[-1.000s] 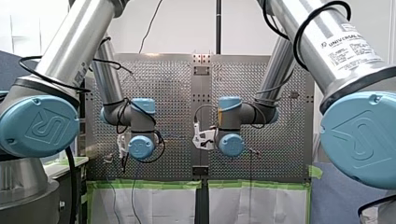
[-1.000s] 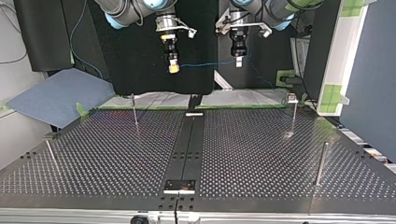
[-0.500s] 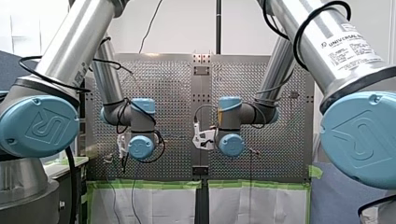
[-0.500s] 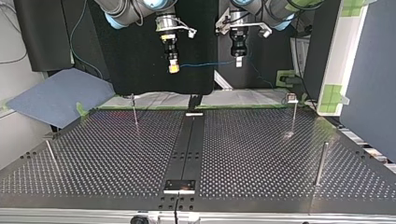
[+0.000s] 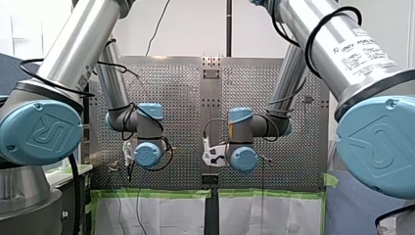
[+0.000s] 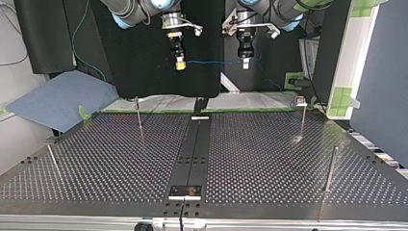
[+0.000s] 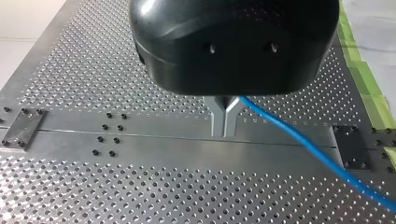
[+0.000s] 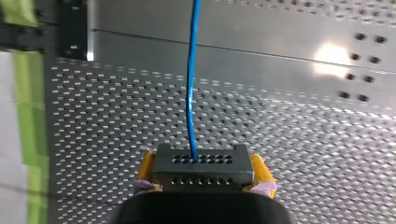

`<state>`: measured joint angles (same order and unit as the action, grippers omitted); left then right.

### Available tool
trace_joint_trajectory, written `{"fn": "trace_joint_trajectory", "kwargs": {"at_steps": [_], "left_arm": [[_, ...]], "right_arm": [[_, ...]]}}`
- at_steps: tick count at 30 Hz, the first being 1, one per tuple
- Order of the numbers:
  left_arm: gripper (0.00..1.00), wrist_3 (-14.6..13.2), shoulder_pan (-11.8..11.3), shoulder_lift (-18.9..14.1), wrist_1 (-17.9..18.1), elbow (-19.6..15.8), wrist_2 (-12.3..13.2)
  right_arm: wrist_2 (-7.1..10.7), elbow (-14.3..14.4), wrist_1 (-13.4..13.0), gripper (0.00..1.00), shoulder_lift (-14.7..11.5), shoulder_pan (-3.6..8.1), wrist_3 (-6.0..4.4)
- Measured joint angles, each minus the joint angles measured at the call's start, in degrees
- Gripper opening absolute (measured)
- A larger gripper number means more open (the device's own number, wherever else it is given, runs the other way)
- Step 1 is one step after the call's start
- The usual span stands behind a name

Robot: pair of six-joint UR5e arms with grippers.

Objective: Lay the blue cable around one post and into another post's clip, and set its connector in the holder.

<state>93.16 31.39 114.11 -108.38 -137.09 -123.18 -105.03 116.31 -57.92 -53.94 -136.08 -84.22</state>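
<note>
In the top view my right gripper, with yellow pads, hangs high above the table's far edge. It is shut on a black connector, shown between the pads in the right wrist view. The blue cable runs level from the connector to my left gripper. The left gripper's metal fingers are shut on the cable, which trails off beside them. In the front view both grippers are hidden behind their wrists. Thin posts stand at the top view's left and right.
Two more posts stand nearer the camera in the top view. A dark centre strip carries a small plate at its near end and another at its far end. Green tape lines the table's edge.
My right gripper has risen a little in the top view, carrying the connector; the cable between the grippers now sits higher and more level. The left arm has not moved.
</note>
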Motion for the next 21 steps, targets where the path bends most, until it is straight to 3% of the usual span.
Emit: {"fn": "trace_joint_trajectory", "kwargs": {"at_steps": [15,21], "left_arm": [[0.00,-0.06,0.08,-0.06,0.06,-0.08,-0.06],[0.00,-1.79,2.06,-1.99,0.56,-1.57,-2.05]], "right_arm": [[0.00,0.02,0.08,0.00,1.41,-0.02,0.01],[0.00,0.02,0.08,0.00,1.41,-0.02,0.00]]}}
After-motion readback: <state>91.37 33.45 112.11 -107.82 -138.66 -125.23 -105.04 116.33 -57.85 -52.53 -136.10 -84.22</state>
